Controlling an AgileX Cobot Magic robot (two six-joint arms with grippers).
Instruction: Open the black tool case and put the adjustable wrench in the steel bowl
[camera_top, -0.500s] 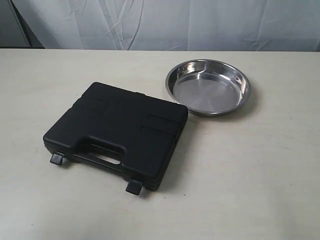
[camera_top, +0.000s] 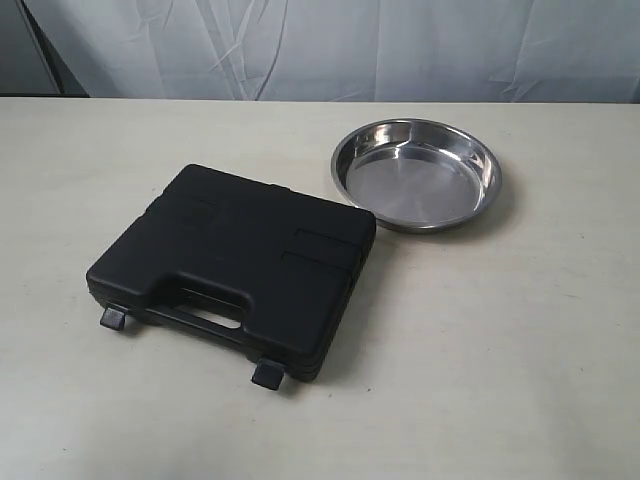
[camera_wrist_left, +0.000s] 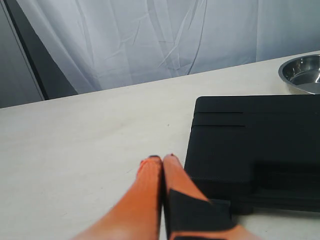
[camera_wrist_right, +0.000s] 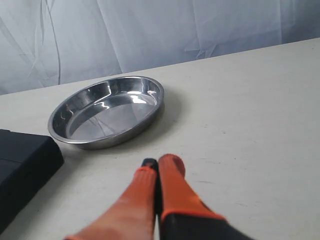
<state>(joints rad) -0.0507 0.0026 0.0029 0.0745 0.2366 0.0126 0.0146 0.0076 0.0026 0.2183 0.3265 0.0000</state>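
1. The black tool case (camera_top: 235, 265) lies flat and shut on the table (camera_top: 520, 350), left of the middle in the exterior view and turned at an angle to the table's edge.
2. Its handle cut-out (camera_top: 210, 318) faces the near side. Two clip latches stick out from that front edge and rest on the table, one (camera_top: 113, 318) at the left corner and the other (camera_top: 267, 375) at the right corner.
3. The adjustable wrench is not visible, since the closed lid hides whatever is in the case.
4. The steel bowl (camera_top: 417, 175) stands upright on the table beyond and to the right of the case. It sits just beside the case's far right corner, and whether the two touch cannot be told.
5. The left gripper (camera_wrist_left: 161, 158) shows only in its wrist view. Its orange fingers are pressed together with nothing between them, well above the table and short of the case.
6. The right gripper (camera_wrist_right: 159, 161) also shows only in its wrist view. Its orange fingers are pressed together with nothing between them, high above the table and well short of the bowl, with a corner of the case off to one side.
7. A pale creased curtain (camera_top: 350, 45) hangs behind the table.
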